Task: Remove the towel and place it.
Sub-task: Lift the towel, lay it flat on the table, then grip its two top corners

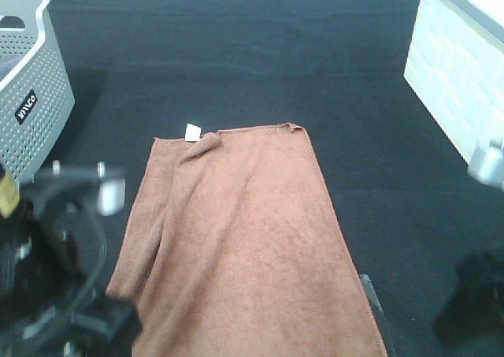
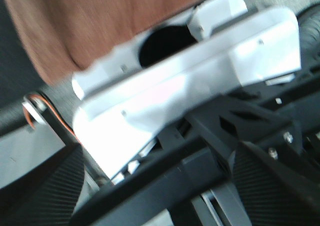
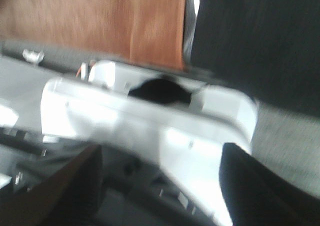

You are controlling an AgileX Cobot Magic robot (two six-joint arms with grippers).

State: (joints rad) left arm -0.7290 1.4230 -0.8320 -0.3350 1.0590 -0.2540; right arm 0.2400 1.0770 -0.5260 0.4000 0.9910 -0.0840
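Dark tabletop [image 1: 236, 50] carried the spread towel [image 1: 244, 239], and with left tool [image 2: 165, 46] open and right tool [image 3: 160, 89] part open above it, neither pinched it.

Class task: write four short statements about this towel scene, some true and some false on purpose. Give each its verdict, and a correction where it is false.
1. The towel lies spread out on the black surface. True.
2. The towel's white tag sits at the edge nearest the exterior high camera. False: it is at the far edge, at the corner on the basket's side.
3. A grey perforated basket stands at the far left of the exterior high view. True.
4. The towel hangs over the basket's rim. False: it lies on the surface, apart from the basket.
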